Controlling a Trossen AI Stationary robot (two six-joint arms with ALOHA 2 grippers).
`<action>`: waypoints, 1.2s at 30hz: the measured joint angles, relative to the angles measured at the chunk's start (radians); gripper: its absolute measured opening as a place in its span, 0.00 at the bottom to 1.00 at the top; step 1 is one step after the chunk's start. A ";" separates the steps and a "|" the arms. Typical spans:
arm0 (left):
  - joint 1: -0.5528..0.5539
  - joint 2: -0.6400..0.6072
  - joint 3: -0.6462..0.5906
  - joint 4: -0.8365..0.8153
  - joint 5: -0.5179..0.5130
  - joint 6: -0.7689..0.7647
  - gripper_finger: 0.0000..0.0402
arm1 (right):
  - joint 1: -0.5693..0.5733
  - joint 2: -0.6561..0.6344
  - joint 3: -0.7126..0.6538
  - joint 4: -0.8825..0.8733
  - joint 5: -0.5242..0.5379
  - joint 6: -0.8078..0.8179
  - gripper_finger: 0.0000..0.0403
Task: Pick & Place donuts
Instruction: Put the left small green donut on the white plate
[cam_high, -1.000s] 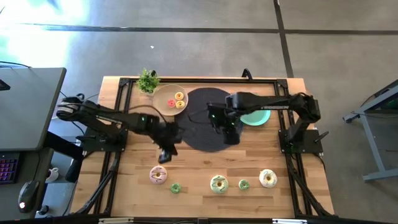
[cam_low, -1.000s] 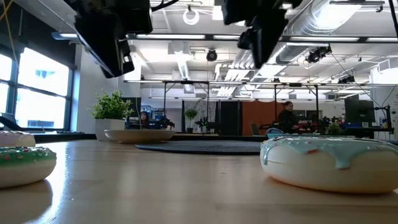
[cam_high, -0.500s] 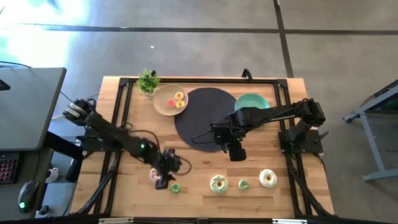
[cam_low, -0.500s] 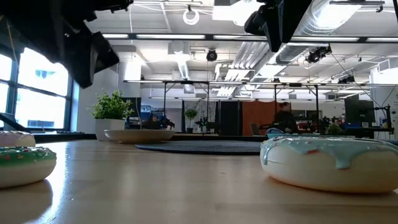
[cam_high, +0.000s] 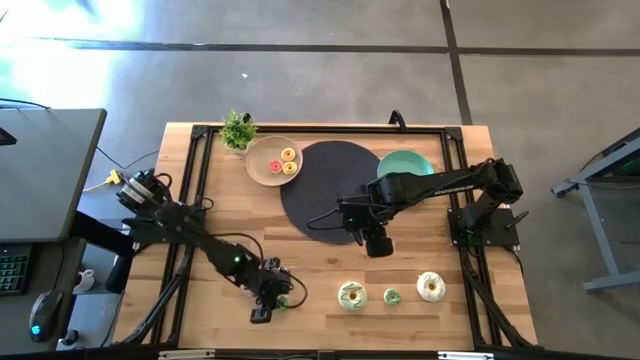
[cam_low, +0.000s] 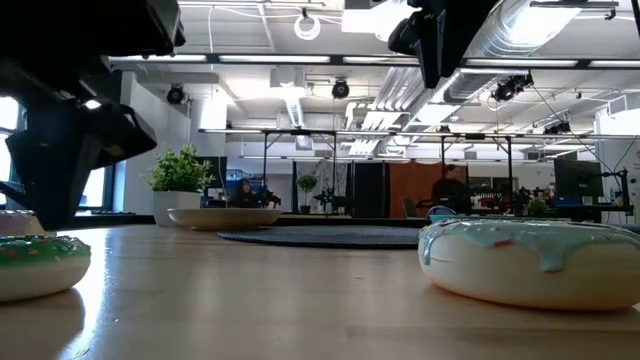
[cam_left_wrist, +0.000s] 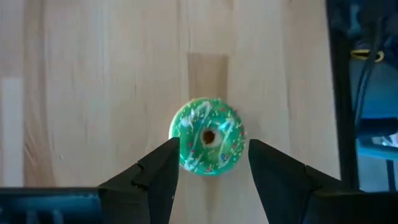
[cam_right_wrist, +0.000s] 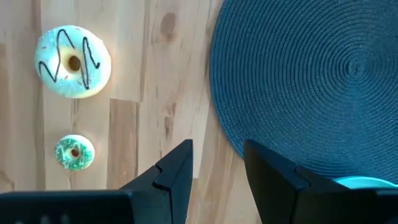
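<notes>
A green mini donut (cam_left_wrist: 207, 134) lies flat on the wood near the table's front edge (cam_high: 284, 301). My left gripper (cam_left_wrist: 212, 148) is open above it, pointing down, with one finger on either side of its rim and close to it. My left arm covers the pink donut beside it. My right gripper (cam_high: 377, 245) hangs open over bare wood at the near edge of the black mat (cam_high: 330, 190), holding nothing. Below it lie a large zigzag-iced donut (cam_right_wrist: 73, 61), another green mini donut (cam_right_wrist: 74, 152) and a white large donut (cam_high: 431, 288).
A beige plate (cam_high: 262, 152) at the far left holds a red donut (cam_high: 275, 166) and two yellow ones (cam_high: 289, 154). A teal plate (cam_high: 405, 163) sits at the mat's far right, a potted plant (cam_high: 238, 130) at the far left corner. Black frame rails run along the table's sides.
My left gripper has swung from beside the mat's left edge toward the table's near edge and come down over the green mini donut. My right gripper has left the mat by the teal plate, gone toward the near edge, and then held still.
</notes>
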 joint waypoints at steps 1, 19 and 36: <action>0.001 0.011 0.000 -0.003 -0.002 0.000 0.48 | 0.000 0.000 0.000 0.001 0.000 -0.002 0.35; 0.040 0.030 -0.001 -0.025 -0.055 0.003 0.07 | 0.000 0.001 0.000 0.063 0.000 -0.038 0.35; 0.459 -0.091 0.000 -0.177 -0.183 0.255 0.01 | -0.010 0.001 -0.001 0.027 0.001 -0.084 0.35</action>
